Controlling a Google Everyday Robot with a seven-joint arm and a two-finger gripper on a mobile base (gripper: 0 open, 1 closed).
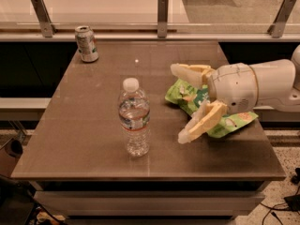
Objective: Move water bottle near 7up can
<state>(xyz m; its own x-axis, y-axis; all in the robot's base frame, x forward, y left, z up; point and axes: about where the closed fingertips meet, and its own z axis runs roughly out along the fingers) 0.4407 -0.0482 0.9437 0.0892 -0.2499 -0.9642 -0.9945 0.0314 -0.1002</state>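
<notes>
Claw (pixel 178 104) was over the right half of the table (pixel 79 125), tips pointing left toward the middle. It was spread wide with nothing in it: one finger (pixel 190 72) farther back, the other (pixel 202 123) closer to the front edge, and part of a green snack bag visible below the gap. The white arm (pixel 262 86) entered from the right edge of the view. A green snack bag (pixel 186 95) lay flat under and behind the claw, partly covered by the wrist, and I couldn't tell whether the fingers touched it. The water bottle (pixel 134 118) stood upright near the table's centre, a bit toward the front, white cap on and water visible inside. It was left of the claw tips, near them but clear, with no contact. The 7up can (pixel 86 43) stood upright at the far left corner, close to the back edge. Bottle and can were well apart, with open table between them. Behind the table I saw a rail with metal posts (pixel 162 14) and a pale floor beyond.
</notes>
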